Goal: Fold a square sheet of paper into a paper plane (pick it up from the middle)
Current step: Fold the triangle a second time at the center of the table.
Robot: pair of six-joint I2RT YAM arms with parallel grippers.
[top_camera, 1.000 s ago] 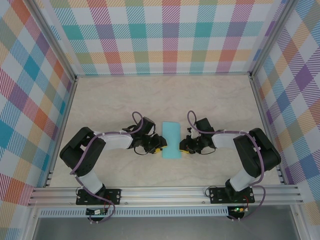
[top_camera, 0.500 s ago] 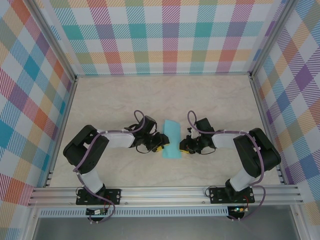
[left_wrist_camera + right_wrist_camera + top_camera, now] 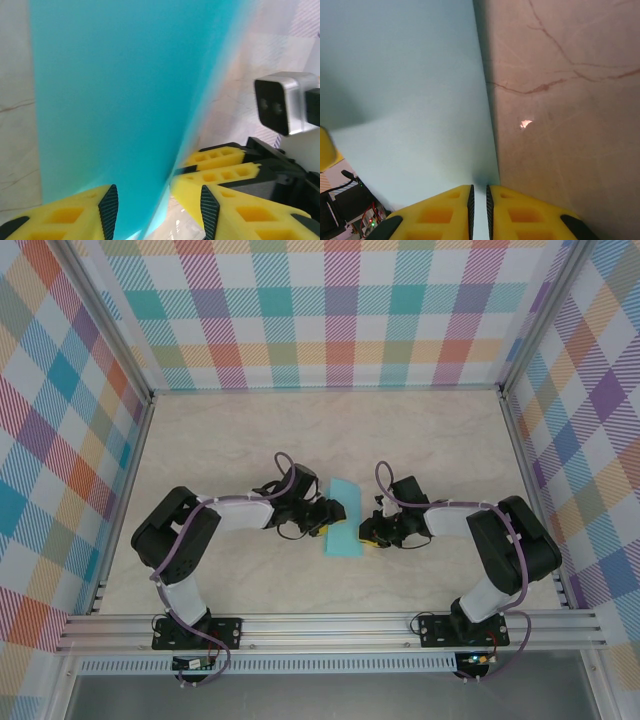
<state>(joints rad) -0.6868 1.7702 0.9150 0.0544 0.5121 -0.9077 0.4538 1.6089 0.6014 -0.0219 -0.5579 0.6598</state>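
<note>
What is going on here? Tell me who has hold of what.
Two robot arms are working on a teal paper sheet in the middle of the table. The right gripper is shut on the sheet's right edge, near its front corner. The left gripper has its jaws apart, with the sheet's left side standing between them, apparently lifted off the table. From above the sheet looks like a narrow folded strip, with no plane shape yet.

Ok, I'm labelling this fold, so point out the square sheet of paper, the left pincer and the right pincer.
square sheet of paper point(image 3: 346, 537), top external view, its bare near half.
left pincer point(image 3: 159, 207), left wrist view, midway between its fingertips.
right pincer point(image 3: 479, 200), right wrist view, midway between its fingertips.
</note>
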